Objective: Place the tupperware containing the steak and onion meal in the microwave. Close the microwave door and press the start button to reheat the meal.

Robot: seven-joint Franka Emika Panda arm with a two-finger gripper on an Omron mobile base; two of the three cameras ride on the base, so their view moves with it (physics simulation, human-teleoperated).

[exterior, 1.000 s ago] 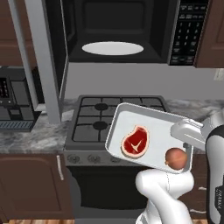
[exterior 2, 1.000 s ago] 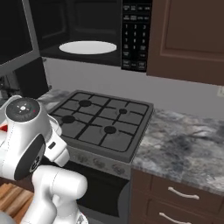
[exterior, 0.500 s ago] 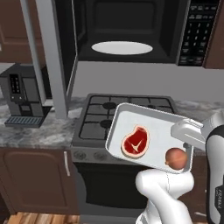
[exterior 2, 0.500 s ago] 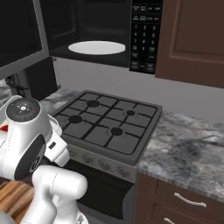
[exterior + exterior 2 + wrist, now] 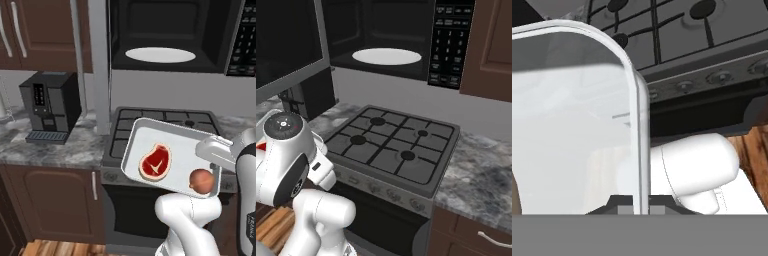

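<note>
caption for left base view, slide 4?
Tool holds tupperware with steak and onion below the open microwave.

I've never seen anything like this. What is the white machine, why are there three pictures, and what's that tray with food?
It is a rendered kitchen. The white machine is a robot arm on a base that can drive. Two pictures come from cameras on that base, left and right; the third looks along its gripper. The gripper is shut on the rim of the tupperware, a pale tray held tilted in front of the stove. In it lie the steak and the onion. Above, the microwave stands open, turntable bare.
</note>
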